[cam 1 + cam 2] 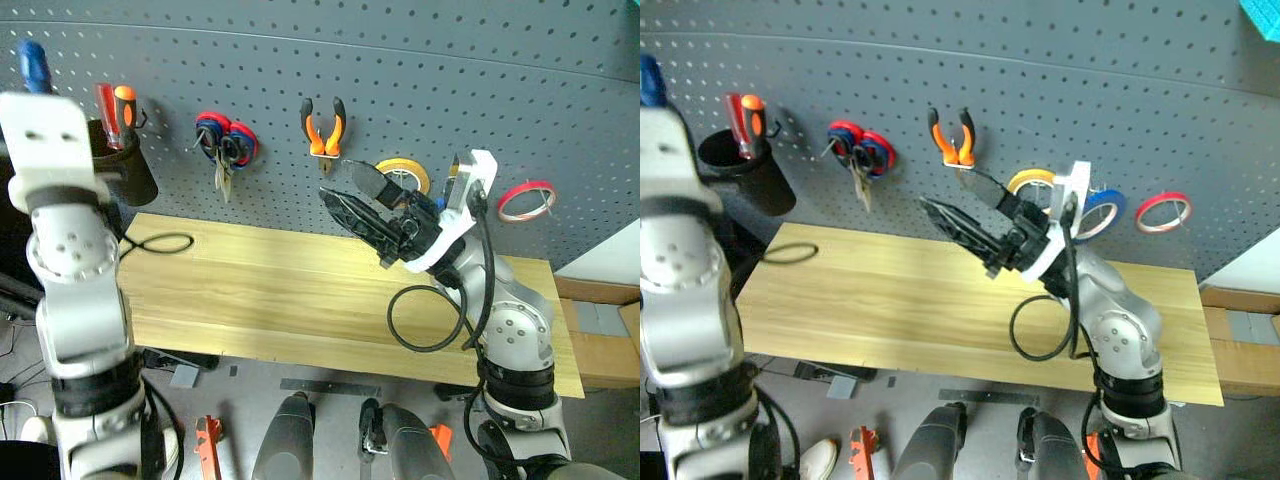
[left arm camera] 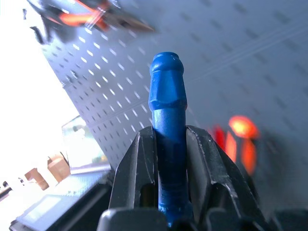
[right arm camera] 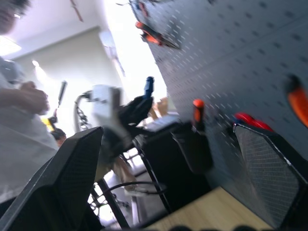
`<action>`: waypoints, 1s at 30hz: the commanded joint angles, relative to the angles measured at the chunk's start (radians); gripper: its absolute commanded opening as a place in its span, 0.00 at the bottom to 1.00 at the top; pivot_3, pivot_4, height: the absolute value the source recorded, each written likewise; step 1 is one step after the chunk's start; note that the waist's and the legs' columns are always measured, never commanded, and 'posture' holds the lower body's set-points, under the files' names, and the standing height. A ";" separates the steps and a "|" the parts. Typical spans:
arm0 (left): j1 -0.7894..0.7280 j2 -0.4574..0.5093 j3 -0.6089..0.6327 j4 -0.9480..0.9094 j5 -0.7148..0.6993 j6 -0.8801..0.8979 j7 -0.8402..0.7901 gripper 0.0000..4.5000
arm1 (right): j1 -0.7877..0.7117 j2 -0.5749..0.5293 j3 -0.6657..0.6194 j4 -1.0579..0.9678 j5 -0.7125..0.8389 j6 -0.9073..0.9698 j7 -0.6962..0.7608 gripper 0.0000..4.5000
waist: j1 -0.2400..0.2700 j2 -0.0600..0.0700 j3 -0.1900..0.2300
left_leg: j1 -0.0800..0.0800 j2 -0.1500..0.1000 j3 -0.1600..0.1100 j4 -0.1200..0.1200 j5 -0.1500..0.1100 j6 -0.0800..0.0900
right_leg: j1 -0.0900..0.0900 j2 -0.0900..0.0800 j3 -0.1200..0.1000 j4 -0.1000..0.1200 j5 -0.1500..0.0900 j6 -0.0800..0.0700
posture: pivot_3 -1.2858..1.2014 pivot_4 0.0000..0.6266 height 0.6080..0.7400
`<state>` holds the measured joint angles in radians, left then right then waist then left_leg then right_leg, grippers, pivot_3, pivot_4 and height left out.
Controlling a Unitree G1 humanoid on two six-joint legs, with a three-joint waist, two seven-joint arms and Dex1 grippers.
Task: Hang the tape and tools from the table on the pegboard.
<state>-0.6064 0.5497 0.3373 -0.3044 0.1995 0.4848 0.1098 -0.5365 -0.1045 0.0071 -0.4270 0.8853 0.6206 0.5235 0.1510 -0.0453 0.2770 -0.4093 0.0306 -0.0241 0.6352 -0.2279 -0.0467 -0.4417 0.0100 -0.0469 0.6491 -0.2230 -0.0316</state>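
Two head views: pliers (image 1: 323, 128), blue tape (image 1: 1106, 208) hung on pegboard (image 1: 420, 70); table (image 1: 290, 290) bare; right gripper (image 1: 350, 205) gaping, empty. Left wrist view: left gripper (image 2: 171, 159) clenched on blue-handled screwdriver (image 2: 168, 110), handle at twelve o'clock. Judged step: final stowing; next, carry to black cup (image 1: 125, 165).

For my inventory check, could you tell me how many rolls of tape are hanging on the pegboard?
3: a yellow roll and a blue roll side by side on the pegboard behind the right arm, both partly covered, and a red roll furthest right. Others may be hidden.
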 commanded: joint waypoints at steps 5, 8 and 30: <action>-0.170 0.026 0.025 0.332 -0.060 -0.242 0.023 0.11 | -0.038 0.029 0.015 -0.006 -0.023 -0.065 -0.012 1.00 | 0.008 -0.002 -0.007 | 0.000 -0.001 0.001 0.000 0.000 0.000 | 0.000 -0.001 0.000 0.001 0.003 -0.006 | 0.63 0.25 1.00; -0.234 0.059 0.028 0.477 -0.077 -0.327 0.023 0.11 | -0.051 0.043 0.022 0.001 -0.033 -0.080 -0.018 1.00 | 0.008 -0.003 -0.007 | 0.000 0.000 0.000 0.002 0.000 0.000 | 0.000 -0.001 -0.002 0.003 0.004 -0.007 | 0.63 0.25 1.00; -0.474 0.079 -0.056 1.096 -0.144 -0.632 -0.016 0.11 | -0.032 0.058 0.054 0.023 -0.093 -0.115 -0.021 1.00 | -0.003 -0.005 -0.008 | 0.001 -0.001 0.000 0.012 0.001 0.000 | 0.000 -0.002 -0.002 0.015 0.005 -0.009 | 0.62 0.29 1.00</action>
<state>-1.0658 0.6198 0.2751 0.8109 0.0748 -0.1329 0.0954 -0.5666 -0.0454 0.0629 -0.3752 0.7940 0.5271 0.5006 0.1477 -0.0499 0.2691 -0.4086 0.0299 -0.0240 0.6470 -0.2267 -0.0465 -0.4421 0.0085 -0.0492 0.6638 -0.2179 -0.0402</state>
